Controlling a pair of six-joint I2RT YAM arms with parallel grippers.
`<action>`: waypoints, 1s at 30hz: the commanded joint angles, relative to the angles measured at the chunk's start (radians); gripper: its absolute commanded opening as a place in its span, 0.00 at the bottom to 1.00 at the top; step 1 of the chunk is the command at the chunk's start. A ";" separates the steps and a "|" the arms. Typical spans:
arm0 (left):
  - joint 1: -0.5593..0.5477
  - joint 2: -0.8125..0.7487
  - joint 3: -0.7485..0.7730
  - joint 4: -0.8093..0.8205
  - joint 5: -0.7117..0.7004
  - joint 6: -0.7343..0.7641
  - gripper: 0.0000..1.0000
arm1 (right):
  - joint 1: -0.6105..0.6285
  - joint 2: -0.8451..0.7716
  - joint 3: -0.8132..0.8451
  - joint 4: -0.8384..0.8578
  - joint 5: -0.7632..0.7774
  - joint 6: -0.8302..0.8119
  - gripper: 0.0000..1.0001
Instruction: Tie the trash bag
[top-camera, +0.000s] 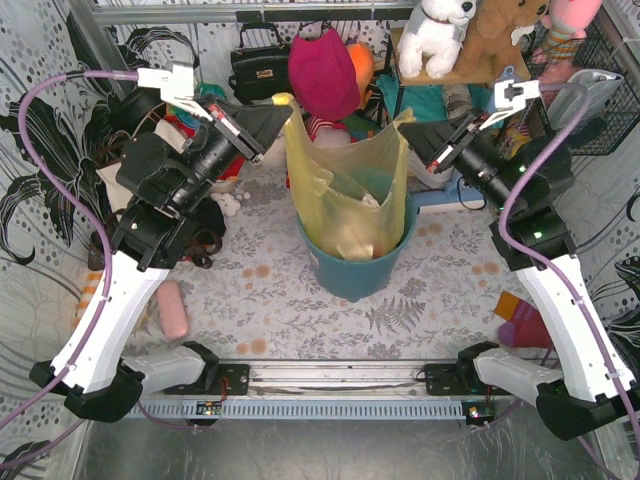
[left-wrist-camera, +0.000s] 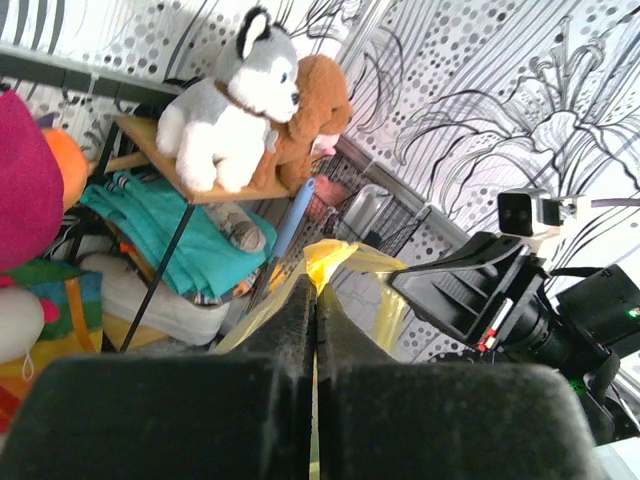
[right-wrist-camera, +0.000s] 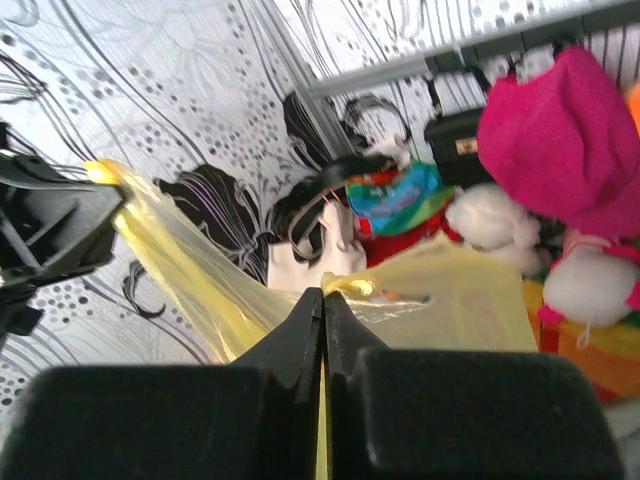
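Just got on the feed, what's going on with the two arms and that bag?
Both arms are handling the yellow trash bag, which sits in the teal bin. The left gripper is shut on the bag's top edge on the left side, and the right gripper is shut on the top edge on the right. The bag's mouth is held up and stretched between them above the bin's rim. No knot is tied yet, and the two pinched corners are well apart.
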 joint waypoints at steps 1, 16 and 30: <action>0.007 -0.038 -0.088 0.035 -0.053 0.020 0.00 | -0.003 -0.007 -0.104 0.047 0.008 0.044 0.00; 0.013 -0.007 0.100 -0.031 -0.082 0.104 0.00 | 0.038 0.113 0.103 0.082 -0.021 0.027 0.00; 0.014 -0.029 -0.010 -0.002 -0.066 0.062 0.16 | 0.045 0.051 0.023 0.020 0.066 -0.084 0.00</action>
